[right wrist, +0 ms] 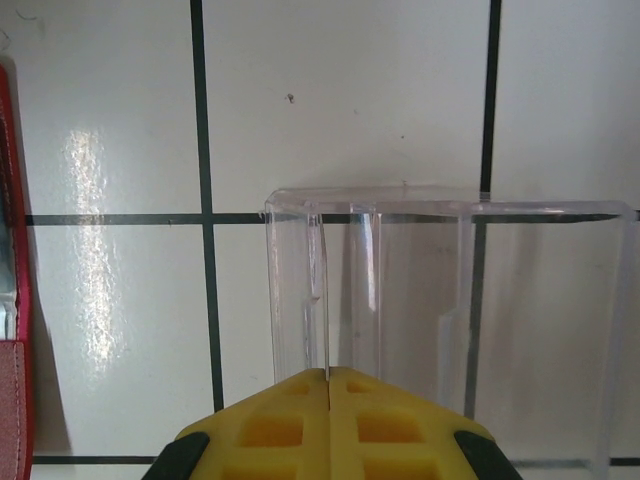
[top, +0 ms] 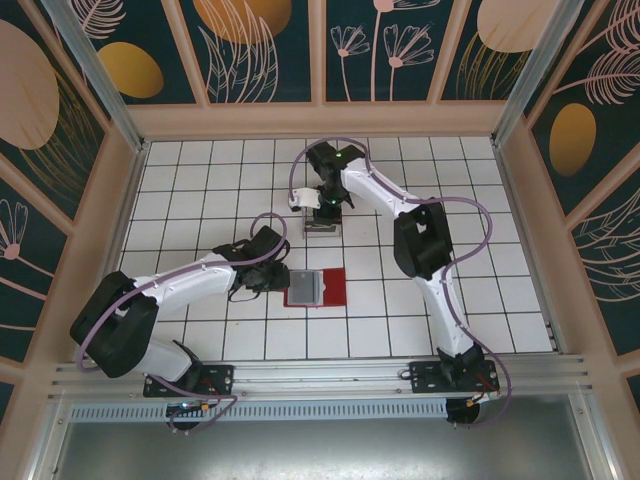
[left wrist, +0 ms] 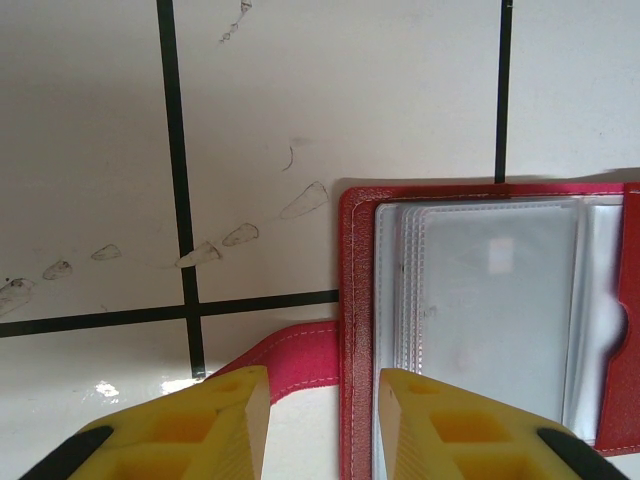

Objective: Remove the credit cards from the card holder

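The card holder (top: 332, 288) lies open on the tiles, red border (left wrist: 355, 300) round grey-clear pockets (left wrist: 490, 310). My left gripper (left wrist: 325, 375) (top: 277, 277) is open. Its jaws straddle the holder's left border: one fingertip (left wrist: 235, 400) sits over the red tab (left wrist: 295, 355), the other over the pockets. My right gripper (right wrist: 329, 372) (top: 322, 212) is shut at the clear plastic box (right wrist: 540, 300). A thin pale sheet (right wrist: 322, 290), seen edge-on, runs into the seam of its jaws. It looks like one of the credit cards, standing inside the box.
The clear box (top: 322, 229) stands about one tile beyond the holder, near the table's middle. A strip of the holder's red edge (right wrist: 8, 200) shows at the left of the right wrist view. Wooden walls border the tiled floor (top: 200, 180) on three sides.
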{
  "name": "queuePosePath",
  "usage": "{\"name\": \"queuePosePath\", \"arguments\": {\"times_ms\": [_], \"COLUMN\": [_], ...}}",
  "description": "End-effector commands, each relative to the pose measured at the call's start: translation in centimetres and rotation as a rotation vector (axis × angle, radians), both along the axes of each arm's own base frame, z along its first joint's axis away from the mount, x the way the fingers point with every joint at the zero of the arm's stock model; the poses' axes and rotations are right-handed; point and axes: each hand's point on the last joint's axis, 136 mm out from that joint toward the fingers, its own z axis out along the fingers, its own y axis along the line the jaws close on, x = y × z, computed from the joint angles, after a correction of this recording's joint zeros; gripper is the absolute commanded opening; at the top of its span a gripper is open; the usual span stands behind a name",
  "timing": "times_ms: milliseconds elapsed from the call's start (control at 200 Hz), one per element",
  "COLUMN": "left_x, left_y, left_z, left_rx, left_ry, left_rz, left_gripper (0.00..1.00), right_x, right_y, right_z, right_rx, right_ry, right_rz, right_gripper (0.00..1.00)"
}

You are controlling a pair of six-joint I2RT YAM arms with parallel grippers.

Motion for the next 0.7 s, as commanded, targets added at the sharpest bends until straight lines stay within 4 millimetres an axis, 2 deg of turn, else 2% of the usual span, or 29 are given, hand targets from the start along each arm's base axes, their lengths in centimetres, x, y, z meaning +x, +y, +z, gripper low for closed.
{"name": "queuePosePath", "arguments": {"times_ms": [0, 70, 195, 275, 591, 696], "left_x": [0.1, 0.0, 0.1, 0.1, 0.2, 0.2], "left_y": [0.5, 0.5, 0.5, 0.6, 0.4, 0.4], "left_z": [0.3, 0.3, 0.3, 0.4, 0.5, 0.5], "left_rx": [0.022, 0.022, 0.02, 0.023, 0.018, 0.016], "left_ry": [-0.008, -0.007, -0.009, -0.012, -0.016, -0.016], "left_rz": [0.01, 0.011, 0.012, 0.013, 0.01, 0.011], "left_gripper": [0.35, 0.35, 0.35, 0.35, 0.35, 0.35], "right_x": [-1.5, -1.5, -1.0, -0.7, 1.8, 3.1], "right_y": [0.0, 0.1, 0.3, 0.3, 0.0, -0.4], "right_z": [-1.3, -1.4, -1.2, -0.8, 2.2, 2.6], "right_rx": [-0.024, -0.025, -0.026, -0.029, -0.039, -0.072], "right_ry": [0.075, 0.074, 0.053, 0.029, -0.133, -0.215], "right_rz": [0.002, 0.003, -0.003, -0.007, -0.035, -0.052], "right_gripper": [0.0, 0.02, 0.23, 0.29, 0.33, 0.34]}}
